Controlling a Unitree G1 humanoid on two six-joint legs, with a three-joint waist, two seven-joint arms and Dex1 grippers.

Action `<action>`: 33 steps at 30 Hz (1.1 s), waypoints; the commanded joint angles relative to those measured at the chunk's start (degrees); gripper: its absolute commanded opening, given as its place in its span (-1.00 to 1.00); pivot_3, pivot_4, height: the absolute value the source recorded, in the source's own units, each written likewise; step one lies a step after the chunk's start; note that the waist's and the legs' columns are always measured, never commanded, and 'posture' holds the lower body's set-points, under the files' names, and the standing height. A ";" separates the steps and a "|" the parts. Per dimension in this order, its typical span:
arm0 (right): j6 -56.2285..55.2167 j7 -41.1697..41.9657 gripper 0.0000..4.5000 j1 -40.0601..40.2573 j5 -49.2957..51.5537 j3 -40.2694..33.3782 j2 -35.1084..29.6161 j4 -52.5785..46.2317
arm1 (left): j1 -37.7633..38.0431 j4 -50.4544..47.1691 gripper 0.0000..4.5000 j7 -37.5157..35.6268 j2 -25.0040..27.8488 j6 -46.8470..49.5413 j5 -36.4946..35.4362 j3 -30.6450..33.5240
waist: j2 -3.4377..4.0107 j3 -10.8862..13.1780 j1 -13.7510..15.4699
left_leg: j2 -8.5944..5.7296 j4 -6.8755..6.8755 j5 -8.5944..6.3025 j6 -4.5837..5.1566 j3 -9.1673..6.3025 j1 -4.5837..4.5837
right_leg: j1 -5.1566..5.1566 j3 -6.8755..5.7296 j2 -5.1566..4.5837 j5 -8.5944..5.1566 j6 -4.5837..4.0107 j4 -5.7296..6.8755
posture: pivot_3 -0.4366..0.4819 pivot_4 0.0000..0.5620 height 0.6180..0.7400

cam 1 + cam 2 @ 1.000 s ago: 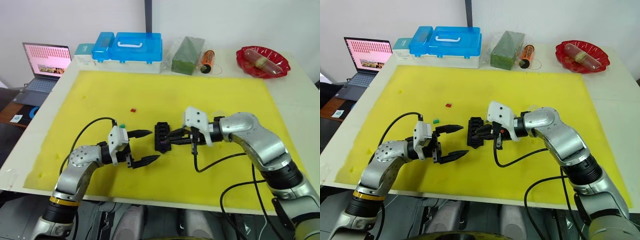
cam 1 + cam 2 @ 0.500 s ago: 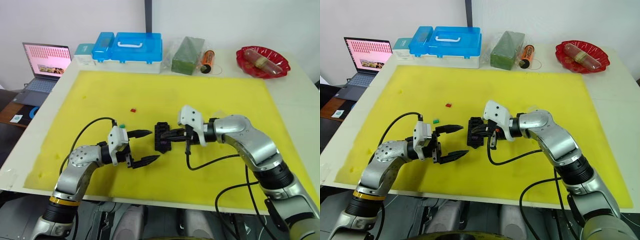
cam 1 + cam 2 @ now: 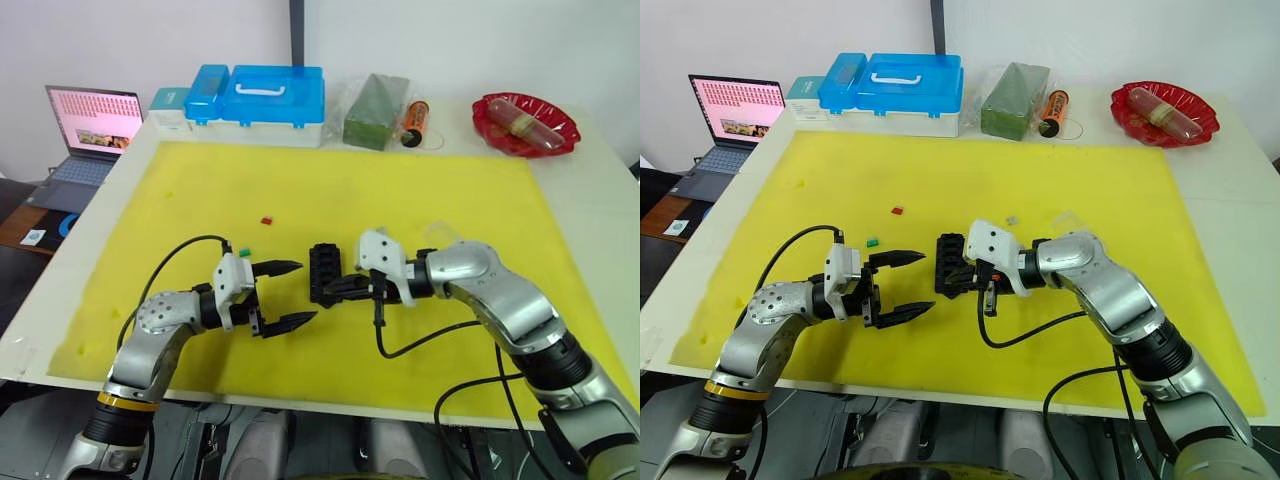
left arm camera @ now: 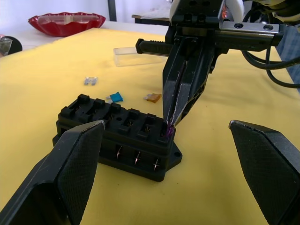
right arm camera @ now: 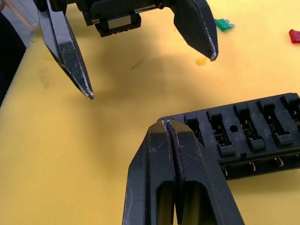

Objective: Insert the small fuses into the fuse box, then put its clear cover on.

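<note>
Left wrist view: right pincer [image 4: 169, 127] pinches a purple fuse [image 4: 168, 133] at the fuse box [image 4: 119, 137] end slot (left pincer [image 3: 290, 293] spread beside).

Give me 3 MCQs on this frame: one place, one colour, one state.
1. Where does the clear cover lie?
A. on the yellow mat, apart from the fuse box
B. on the fuse box
C. in the red bowl

2. What colour is the fuse at the tips of the right gripper?
A. red
B. purple
C. green

3. How does the left gripper stand?
A. shut on a fuse
B. shut on nothing
C. open, holding nothing

Answers:
1 A: the left wrist view shows it flat on the yellow mat behind the fuse box.
2 B: a purple fuse shows at the pinched tips, over the end slot.
3 C: its fingers are spread wide beside the box, with nothing between them.
</note>
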 commanded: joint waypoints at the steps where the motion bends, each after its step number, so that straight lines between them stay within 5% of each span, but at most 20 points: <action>1: -1.34 -0.66 -0.99 0.38 -2.51 1.41 -0.27 0.75 | -0.01 -0.52 1.00 -0.42 0.41 -1.52 -0.15 0.73 | 0.00 0.00 -0.01 | 0.00 0.00 0.00 0.00 0.00 0.00 | 0.00 0.00 0.00 0.00 0.00 0.00 | -0.05 -0.47 1.00; 33: -10.28 0.74 -0.99 2.72 -10.31 4.99 -1.87 6.82 | -0.45 -0.30 1.00 0.27 0.90 -1.31 -0.01 0.60 | 0.02 -0.12 0.06 | 0.00 0.05 0.00 0.00 -0.03 0.21 | 0.29 -0.01 0.00 0.00 -0.01 -0.02 | -0.05 -0.47 1.00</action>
